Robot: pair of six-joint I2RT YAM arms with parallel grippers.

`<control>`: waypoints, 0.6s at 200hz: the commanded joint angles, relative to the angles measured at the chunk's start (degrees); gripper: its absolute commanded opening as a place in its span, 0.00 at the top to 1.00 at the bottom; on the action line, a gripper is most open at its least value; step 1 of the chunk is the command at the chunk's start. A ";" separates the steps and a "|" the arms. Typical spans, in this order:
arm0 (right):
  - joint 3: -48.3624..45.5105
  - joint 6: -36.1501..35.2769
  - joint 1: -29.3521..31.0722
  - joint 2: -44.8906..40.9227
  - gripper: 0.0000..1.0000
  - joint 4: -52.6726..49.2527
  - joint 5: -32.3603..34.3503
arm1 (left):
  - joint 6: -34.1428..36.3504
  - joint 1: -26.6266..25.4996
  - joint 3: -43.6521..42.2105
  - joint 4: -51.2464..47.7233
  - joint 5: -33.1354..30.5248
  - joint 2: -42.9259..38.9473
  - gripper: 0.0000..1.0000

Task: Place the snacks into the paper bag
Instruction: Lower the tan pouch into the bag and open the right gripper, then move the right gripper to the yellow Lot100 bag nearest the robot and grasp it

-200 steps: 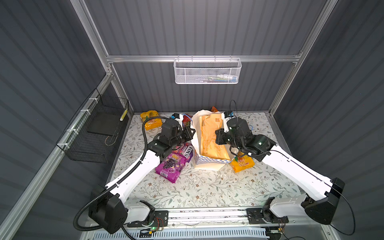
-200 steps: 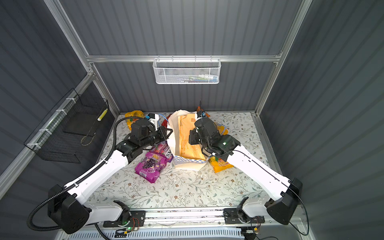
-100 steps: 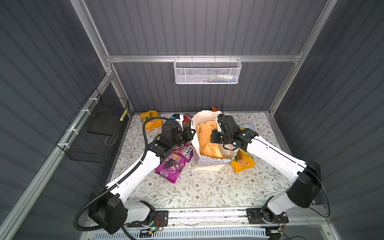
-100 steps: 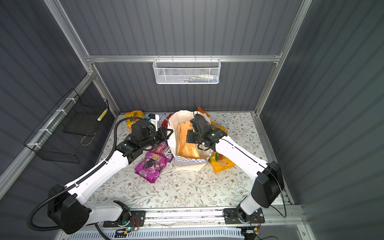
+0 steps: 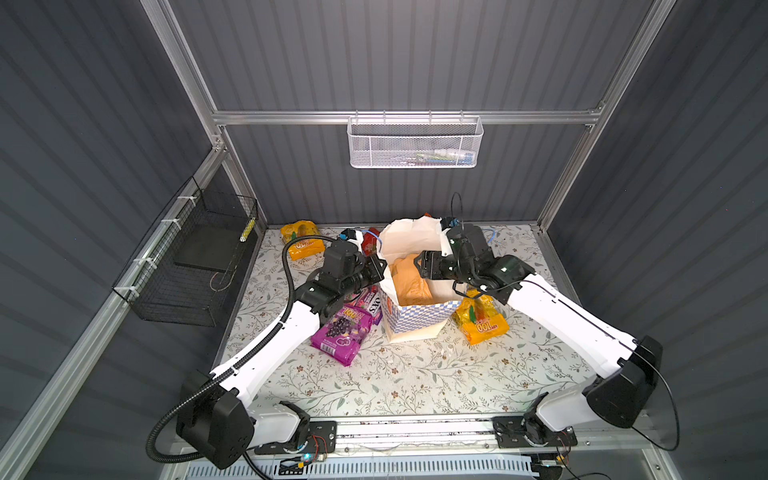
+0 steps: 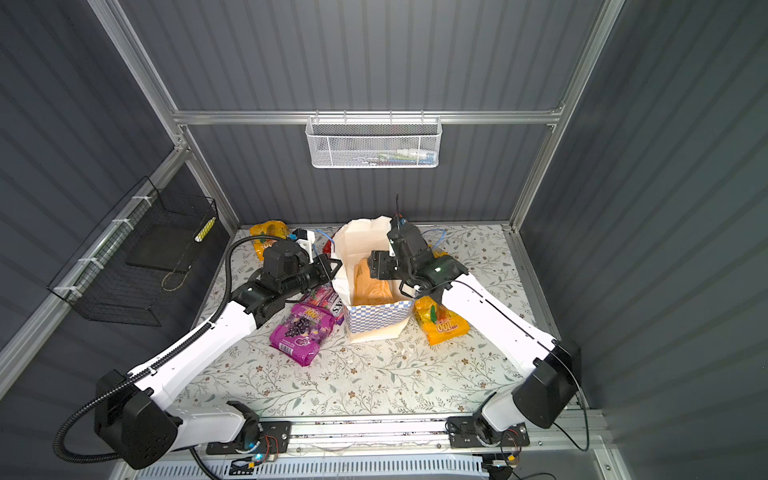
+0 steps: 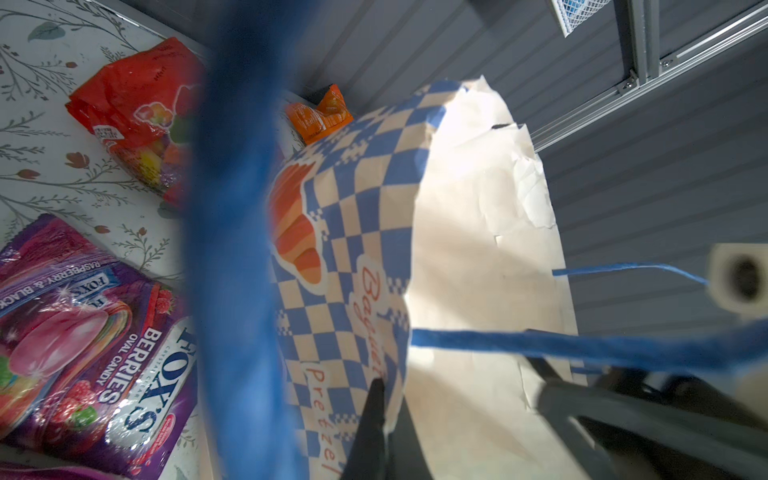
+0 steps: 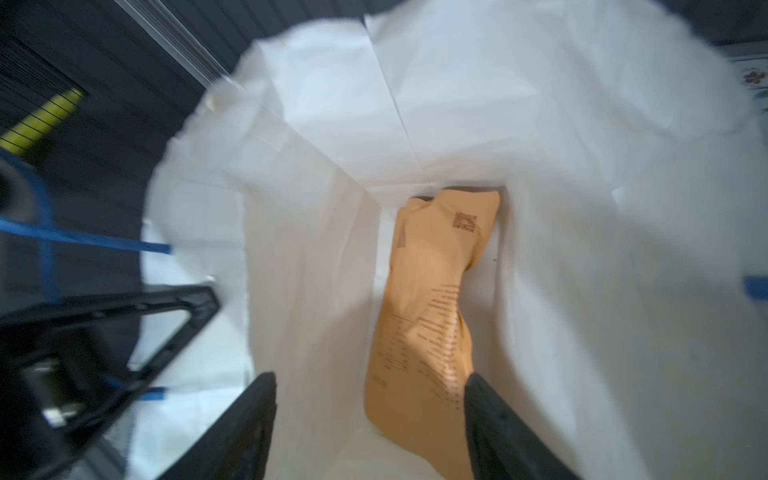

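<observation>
The paper bag stands upright mid-table with its mouth held wide. My left gripper is shut on the bag's left rim, pinching the paper wall. Over the bag's mouth, my right gripper is open with nothing between its fingers. A yellow-orange snack packet lies loose inside the bag. Outside it are a purple grape packet, a FOX'S packet, a red packet, a small orange one and a yellow-orange "100" packet.
One more yellow-orange packet lies at the back left of the table. A black wire basket hangs on the left wall and a white mesh basket on the back wall. A blue cord handle crosses the left wrist view.
My right gripper carried the yellow-orange packet down into the bag's mouth and opened, and the packet dropped inside. The left gripper kept its hold on the rim.
</observation>
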 commanded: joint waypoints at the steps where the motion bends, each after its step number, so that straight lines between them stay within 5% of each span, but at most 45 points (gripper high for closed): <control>1: 4.44 -5.23 0.14 -3.44 0.15 -1.35 -2.17 | 1.42 -0.28 0.56 -1.53 -1.56 -0.13 1.00; 24: 6.62 -7.65 -0.42 -7.94 0.01 -4.30 -0.61 | 2.31 -0.28 1.70 -4.50 -3.32 0.38 1.00; 61: 4.37 -7.64 -5.54 -16.72 0.01 -10.38 6.26 | 4.11 -0.29 2.32 -7.62 -5.93 -0.56 1.00; 120: -17.18 2.18 -17.15 -39.75 0.01 -12.20 15.35 | 8.86 -0.29 2.01 -11.25 -10.01 -0.66 1.00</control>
